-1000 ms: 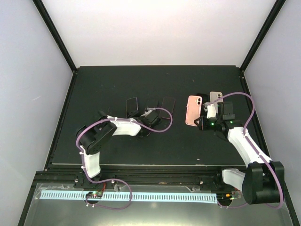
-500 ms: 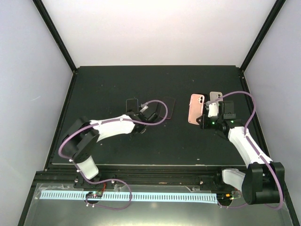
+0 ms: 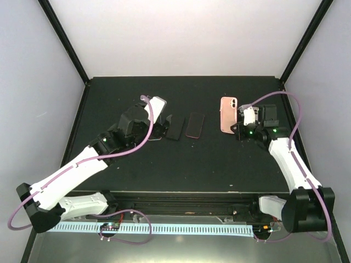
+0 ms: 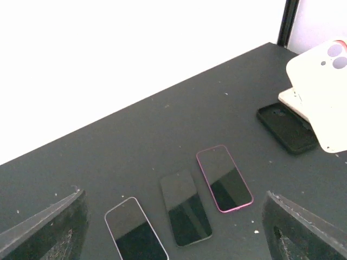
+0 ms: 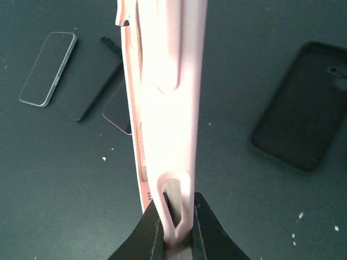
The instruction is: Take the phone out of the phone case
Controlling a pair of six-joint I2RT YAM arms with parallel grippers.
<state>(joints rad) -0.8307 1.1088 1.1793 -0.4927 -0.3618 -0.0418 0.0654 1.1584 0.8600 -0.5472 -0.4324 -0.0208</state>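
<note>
A pink phone case [image 3: 228, 114] stands up off the table, held by its lower end in my shut right gripper [image 3: 236, 131]. The right wrist view shows the case [image 5: 168, 81] edge-on. A pink phone edge with speaker holes [image 5: 142, 162] shows along its left side, and the fingers [image 5: 152, 234] pinch the case's bottom loop. My left gripper [image 3: 163, 125] is open and empty. In the left wrist view it hovers [image 4: 174, 216] above three bare phones, and the held case [image 4: 325, 92] is at the far right.
Three phones lie screen-up in a row: white-rimmed [image 4: 135, 233], dark [image 3: 175, 127], pink-rimmed [image 3: 194, 125]. An empty black case [image 5: 301, 108] lies right of the held case, with a beige case [image 4: 293, 100] beside it. Black frame posts stand at the table's back corners.
My left arm has swung its elbow out to the front left, its gripper now over the row of phones. My right gripper has carried the pink case slightly farther back and more upright.
</note>
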